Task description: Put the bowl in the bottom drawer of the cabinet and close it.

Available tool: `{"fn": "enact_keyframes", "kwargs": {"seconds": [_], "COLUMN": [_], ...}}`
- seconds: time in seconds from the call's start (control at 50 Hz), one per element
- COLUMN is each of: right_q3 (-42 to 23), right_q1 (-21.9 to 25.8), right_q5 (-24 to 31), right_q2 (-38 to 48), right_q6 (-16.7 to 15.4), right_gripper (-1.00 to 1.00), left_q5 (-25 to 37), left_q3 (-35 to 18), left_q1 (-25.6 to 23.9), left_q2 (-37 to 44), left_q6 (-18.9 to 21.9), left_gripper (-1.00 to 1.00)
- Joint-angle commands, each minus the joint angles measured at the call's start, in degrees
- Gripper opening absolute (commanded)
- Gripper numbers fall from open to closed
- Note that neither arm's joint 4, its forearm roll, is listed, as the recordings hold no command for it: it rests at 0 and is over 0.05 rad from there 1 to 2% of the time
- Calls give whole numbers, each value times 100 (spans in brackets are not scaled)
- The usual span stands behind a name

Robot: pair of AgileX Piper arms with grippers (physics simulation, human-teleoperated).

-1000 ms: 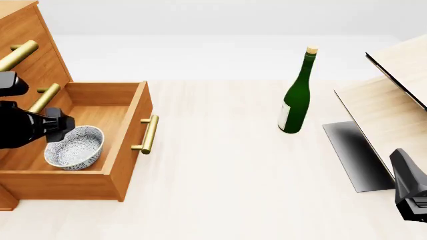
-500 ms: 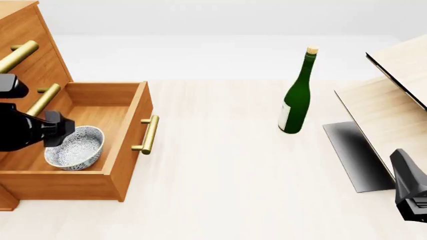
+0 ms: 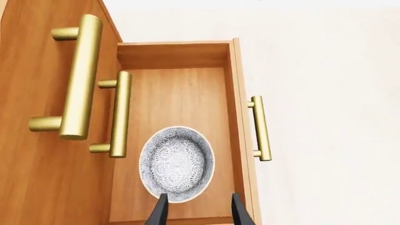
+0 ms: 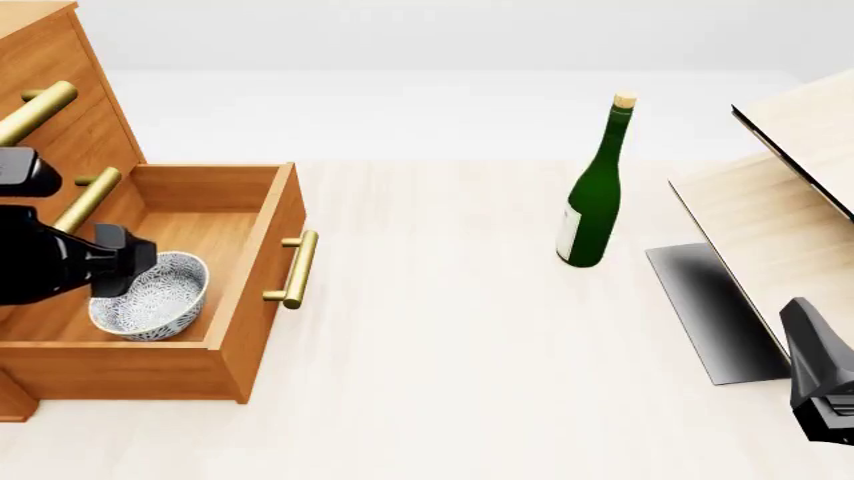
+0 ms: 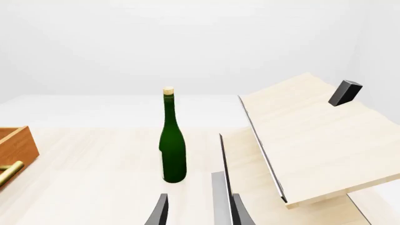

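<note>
Resting upright inside bottom drawer [image 3: 175, 93], bowl [image 3: 177, 163] released; left gripper [image 3: 195, 211] fingers spread, empty; drawer rigid, free-sliding, best pushed at brass handle [image 3: 261, 128], 3 o'clock of bowl

The left pincer [image 4: 127, 262] hides the bowl's [image 4: 158, 298] far left rim, and the cabinet [image 4: 54, 90] runs off-frame.

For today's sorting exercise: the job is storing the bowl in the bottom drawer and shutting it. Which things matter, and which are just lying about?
Job: bowl, bottom drawer, cabinet, left hand.
Lying about: green bottle, pale wooden structure.
</note>
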Motion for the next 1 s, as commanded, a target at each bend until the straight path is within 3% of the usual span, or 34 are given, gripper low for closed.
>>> {"fn": "enact_keyframes", "kwargs": {"seconds": [0.02, 0.32, 0.7, 1.0], "right_q3": [0, 0, 0, 0], "right_q1": [0, 0, 0, 0], "right_q5": [-1, -1, -1, -1], "right_q2": [2, 2, 2, 2], "right_q6": [-1, -1, -1, -1], "right_gripper": [100, 100, 100, 100], "left_q5": [57, 237, 303, -81], "left_q3": [-107, -343, -517, -467], "left_q1": [-360, -746, -1212, -1564], "left_q2": [-52, -130, -746, -581], "left_q6": [-191, -27, 815, 1501], "left_gripper": [100, 100, 100, 100]}}
